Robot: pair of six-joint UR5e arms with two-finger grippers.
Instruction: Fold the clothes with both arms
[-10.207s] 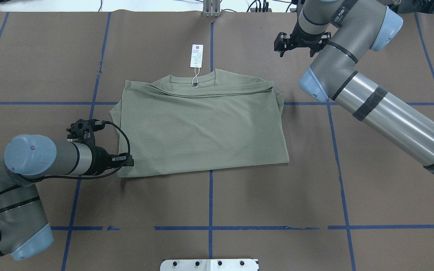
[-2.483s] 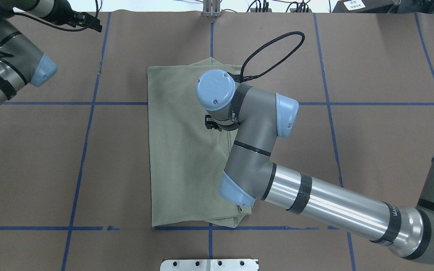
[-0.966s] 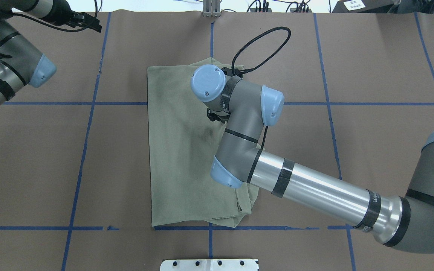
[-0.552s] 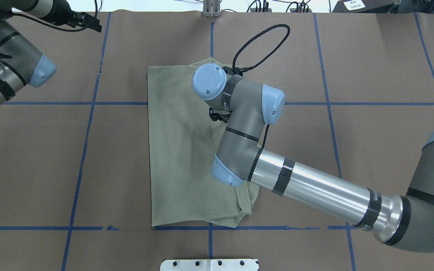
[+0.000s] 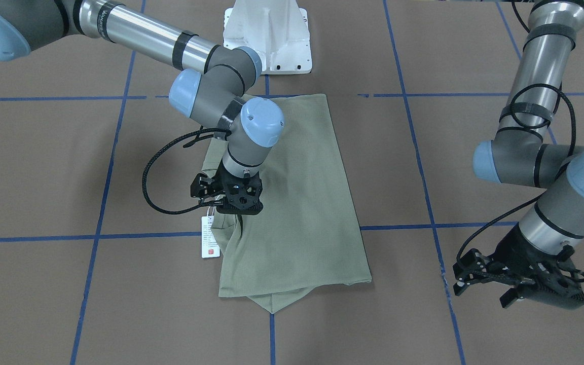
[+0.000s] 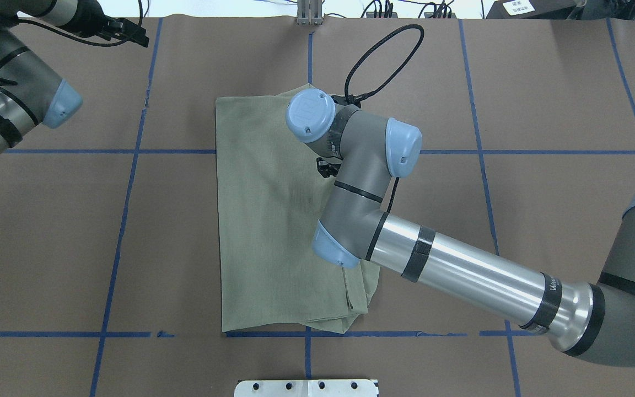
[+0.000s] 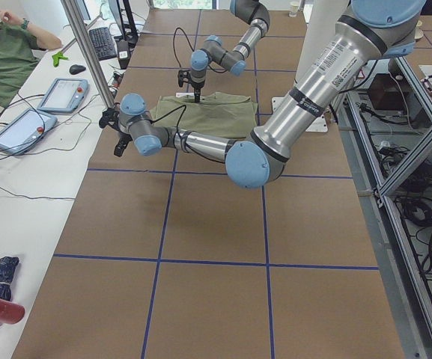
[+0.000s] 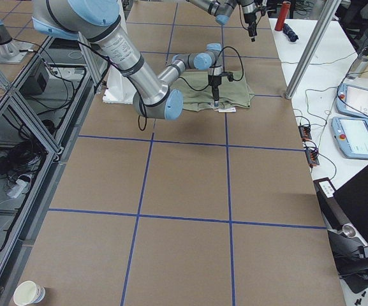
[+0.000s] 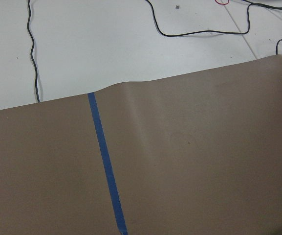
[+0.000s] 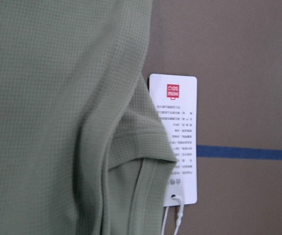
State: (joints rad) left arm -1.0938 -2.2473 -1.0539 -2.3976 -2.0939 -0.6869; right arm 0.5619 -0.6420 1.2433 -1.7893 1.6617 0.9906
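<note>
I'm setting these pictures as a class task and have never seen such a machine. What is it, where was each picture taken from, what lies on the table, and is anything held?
It is a robot with a right arm and a left arm, each ending in a two-finger tool. One picture faces the robot from across the table, one looks down from behind it, two look along the table from its ends, and two come from cameras on the wrists. On the brown table with blue tape lines lies a sage-green shirt, folded into a rectangle, its white hang tag poking out at one edge. The right tool points down at the shirt beside that tag; it is open and holds nothing. The left tool hangs open, empty, over bare table, away from the shirt.
</note>
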